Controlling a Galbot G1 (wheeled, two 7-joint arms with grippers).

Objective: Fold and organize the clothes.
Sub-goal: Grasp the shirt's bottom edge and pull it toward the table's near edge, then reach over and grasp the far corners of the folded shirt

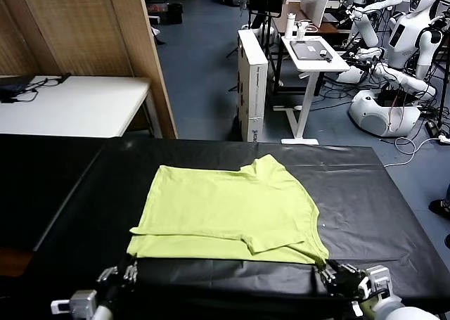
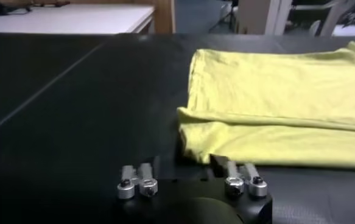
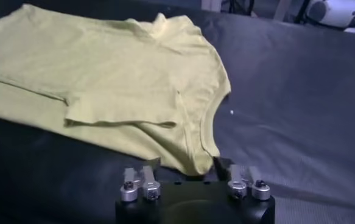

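The lime yellow-green T-shirt (image 1: 225,211) lies flat on the black table (image 1: 365,193), plain side up, with its near edge folded over and a sleeve lying on top. My left gripper (image 1: 130,271) is open at the shirt's near left corner. In the left wrist view the corner of the shirt (image 2: 274,103) lies between the spread fingers of that gripper (image 2: 186,164). My right gripper (image 1: 330,272) is open at the near right corner. In the right wrist view the corner of the shirt (image 3: 104,79) sits between the fingers of that gripper (image 3: 186,167).
A white table (image 1: 70,102) and a wooden partition (image 1: 91,24) stand behind on the left. A white cabinet (image 1: 252,81), a white desk (image 1: 313,53) and other robots (image 1: 394,53) stand behind on the right. Black tabletop shows on both sides of the shirt.
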